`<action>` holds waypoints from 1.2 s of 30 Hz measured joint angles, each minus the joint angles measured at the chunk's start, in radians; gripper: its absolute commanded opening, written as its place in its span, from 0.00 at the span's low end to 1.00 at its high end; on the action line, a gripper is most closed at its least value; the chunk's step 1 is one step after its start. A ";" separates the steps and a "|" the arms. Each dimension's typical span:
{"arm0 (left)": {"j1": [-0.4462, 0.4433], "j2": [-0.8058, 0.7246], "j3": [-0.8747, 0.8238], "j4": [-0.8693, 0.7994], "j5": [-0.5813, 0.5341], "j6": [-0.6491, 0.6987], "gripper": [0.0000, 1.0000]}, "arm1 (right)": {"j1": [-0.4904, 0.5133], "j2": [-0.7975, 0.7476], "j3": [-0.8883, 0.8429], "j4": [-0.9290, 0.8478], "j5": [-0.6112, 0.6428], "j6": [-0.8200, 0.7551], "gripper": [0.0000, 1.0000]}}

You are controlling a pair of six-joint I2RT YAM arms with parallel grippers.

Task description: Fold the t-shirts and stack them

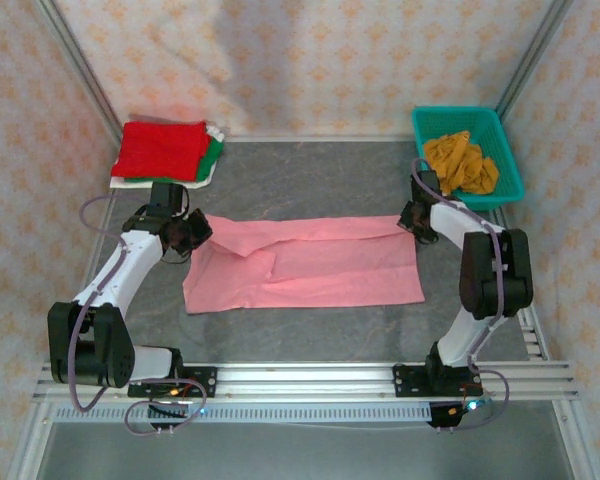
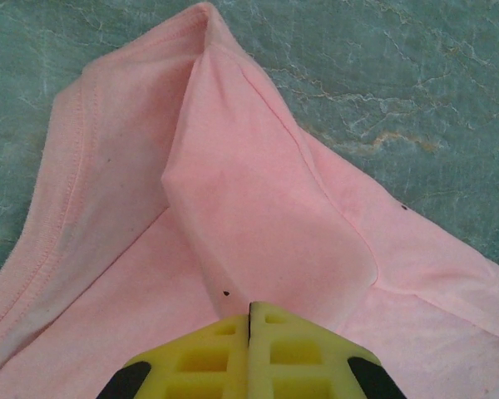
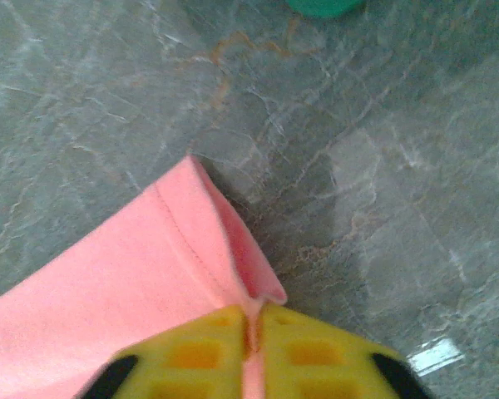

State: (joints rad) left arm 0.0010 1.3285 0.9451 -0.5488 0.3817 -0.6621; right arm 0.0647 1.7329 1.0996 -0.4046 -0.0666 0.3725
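Five shirts are on view. The pink shirt (image 1: 305,265) lies flat across the middle of the table (image 1: 310,190), folded into a long band with a small flap turned over near its far left corner. The red shirt (image 1: 160,150) sits folded on the green shirt (image 1: 214,152) and the white shirt (image 1: 170,183) at the far left corner; just the edges of those two show. The mustard shirt (image 1: 460,162) is bunched in the basket (image 1: 508,170) at the far right corner. The left gripper (image 1: 193,232) is at the band's far left corner, pads pressed together, with a tented ridge of pink cloth running in under their tips. The right gripper (image 1: 412,220) pinches the band's far right corner, the hemmed cloth showing between its pads.
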 measured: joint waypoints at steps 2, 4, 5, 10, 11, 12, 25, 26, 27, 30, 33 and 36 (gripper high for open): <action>0.000 0.000 0.000 0.000 0.000 0.000 0.00 | 0.000 -0.005 0.006 -0.001 0.000 -0.009 0.05; 0.000 0.000 0.000 0.000 0.000 0.000 0.00 | 0.000 -0.005 0.010 -0.001 0.000 -0.009 0.02; 0.000 0.000 0.000 0.000 0.000 0.000 0.00 | 0.000 -0.005 0.010 -0.002 0.000 -0.009 0.02; 0.000 0.000 0.000 0.000 0.000 0.000 0.00 | 0.000 0.002 0.010 -0.002 -0.001 -0.007 0.16; 0.000 0.000 0.000 0.000 0.000 0.000 0.00 | 0.000 0.006 0.010 -0.001 -0.001 -0.004 0.25; 0.000 0.000 0.000 0.000 0.000 0.000 0.00 | 0.000 0.013 0.011 -0.001 0.000 -0.003 0.26; 0.000 0.000 0.000 0.000 0.000 0.001 0.00 | 0.000 0.099 0.054 0.026 0.056 0.000 0.25; 0.000 0.000 0.000 0.000 0.000 0.001 0.00 | 0.000 0.101 0.055 0.027 0.056 0.001 0.25; 0.000 0.000 0.000 0.000 0.000 0.001 0.00 | 0.000 0.103 0.057 0.027 0.056 0.001 0.26; 0.000 0.000 0.000 0.000 0.000 0.001 0.00 | 0.000 0.112 0.068 0.029 0.050 0.007 0.32; 0.000 0.000 0.000 0.000 0.000 0.001 0.00 | 0.000 0.112 0.069 0.032 0.040 0.012 0.32; 0.000 0.000 0.000 0.000 0.000 0.001 0.00 | 0.000 0.112 0.069 0.035 0.032 0.014 0.24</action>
State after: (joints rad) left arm 0.0010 1.3281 0.9451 -0.5488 0.3820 -0.6613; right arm 0.0647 1.8450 1.1687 -0.3691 -0.0341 0.3862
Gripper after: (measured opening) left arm 0.043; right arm 0.281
